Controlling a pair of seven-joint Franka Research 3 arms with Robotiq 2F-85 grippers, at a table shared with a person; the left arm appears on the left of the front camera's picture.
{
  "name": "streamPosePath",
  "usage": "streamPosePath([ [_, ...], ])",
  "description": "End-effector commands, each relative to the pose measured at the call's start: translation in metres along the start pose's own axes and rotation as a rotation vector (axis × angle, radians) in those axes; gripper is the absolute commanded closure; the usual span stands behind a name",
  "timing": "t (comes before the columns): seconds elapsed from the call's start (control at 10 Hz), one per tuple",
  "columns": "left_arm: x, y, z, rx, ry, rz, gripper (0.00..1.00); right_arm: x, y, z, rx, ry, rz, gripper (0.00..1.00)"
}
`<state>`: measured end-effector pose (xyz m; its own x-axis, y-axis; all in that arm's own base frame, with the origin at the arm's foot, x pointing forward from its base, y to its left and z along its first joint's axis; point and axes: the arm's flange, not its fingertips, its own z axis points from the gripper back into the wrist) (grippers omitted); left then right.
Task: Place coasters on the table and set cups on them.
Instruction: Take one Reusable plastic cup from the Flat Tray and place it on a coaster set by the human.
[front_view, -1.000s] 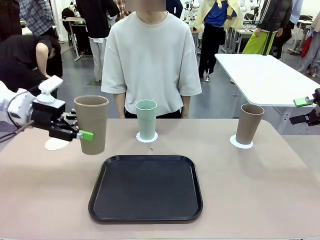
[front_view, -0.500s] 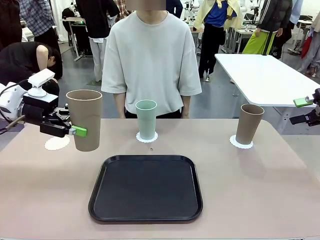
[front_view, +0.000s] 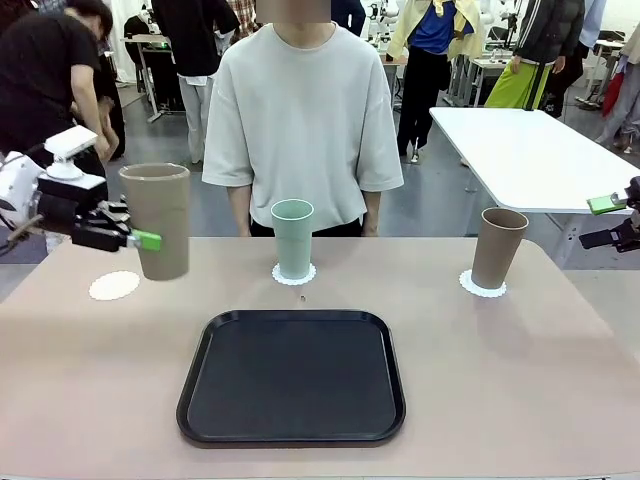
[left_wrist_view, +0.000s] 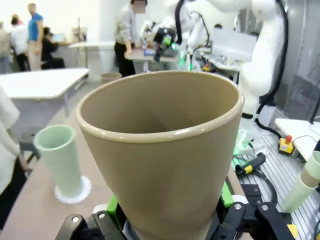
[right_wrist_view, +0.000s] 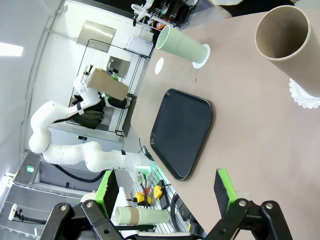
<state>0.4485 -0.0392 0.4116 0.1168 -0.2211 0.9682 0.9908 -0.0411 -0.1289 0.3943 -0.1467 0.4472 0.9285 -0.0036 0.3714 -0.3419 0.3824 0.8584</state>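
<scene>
From the front, the left claw (front_view: 140, 240) pinches a tall matte tan-brown tumbler (front_view: 156, 220) upright in the air above the beige-pink desk (front_view: 500, 370), just beside a bare white lacy paper doily (front_view: 114, 286); a pale mint tumbler (front_view: 293, 238) and a second tan tumbler (front_view: 498, 248) each stand on their own doilies behind a black rounded tray (front_view: 292, 376). The left wrist view looks into the gripped tumbler's mouth, green pads (left_wrist_view: 113, 206) pressed to its sides. In the right wrist view, the right claw (right_wrist_view: 167, 191) is spread wide and holds nothing.

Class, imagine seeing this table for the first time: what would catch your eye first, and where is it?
First, the tan cup held in the air by the left gripper, above the table's left end beside a bare coaster. Next, the black tray in the near middle, and the mint cup on its coaster behind it.
</scene>
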Motion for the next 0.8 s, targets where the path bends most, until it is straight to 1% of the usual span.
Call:
streamPosePath([
  [0.0, -0.007, 0.061, 0.057, -0.088, 0.007, 0.031, 0.16, 0.000, -0.001, -0.002, 0.007, -0.005, 0.001, 0.00],
  [0.1, -0.012, 0.074, 0.079, -0.128, 0.007, 0.020, 0.16, 0.000, -0.001, -0.002, 0.007, -0.005, 0.001, 0.00],
  [0.2, -0.018, 0.079, 0.098, -0.125, 0.033, 0.006, 0.16, 0.000, -0.001, -0.002, 0.007, -0.005, 0.001, 0.00],
  [0.3, -0.027, 0.088, 0.117, -0.097, 0.052, -0.022, 0.16, 0.000, -0.001, -0.002, 0.007, -0.005, 0.001, 0.00],
  [0.4, -0.032, 0.092, 0.139, -0.057, 0.033, -0.034, 0.16, 0.000, -0.001, -0.002, 0.007, -0.005, 0.001, 0.00],
  [0.6, -0.041, 0.100, 0.159, 0.023, 0.016, -0.075, 0.16, 0.000, -0.001, -0.002, 0.007, -0.005, 0.001, 0.00],
  [0.7, -0.046, 0.101, 0.165, 0.085, 0.007, -0.093, 0.16, 0.000, -0.001, -0.002, 0.007, -0.005, 0.001, 0.00],
])
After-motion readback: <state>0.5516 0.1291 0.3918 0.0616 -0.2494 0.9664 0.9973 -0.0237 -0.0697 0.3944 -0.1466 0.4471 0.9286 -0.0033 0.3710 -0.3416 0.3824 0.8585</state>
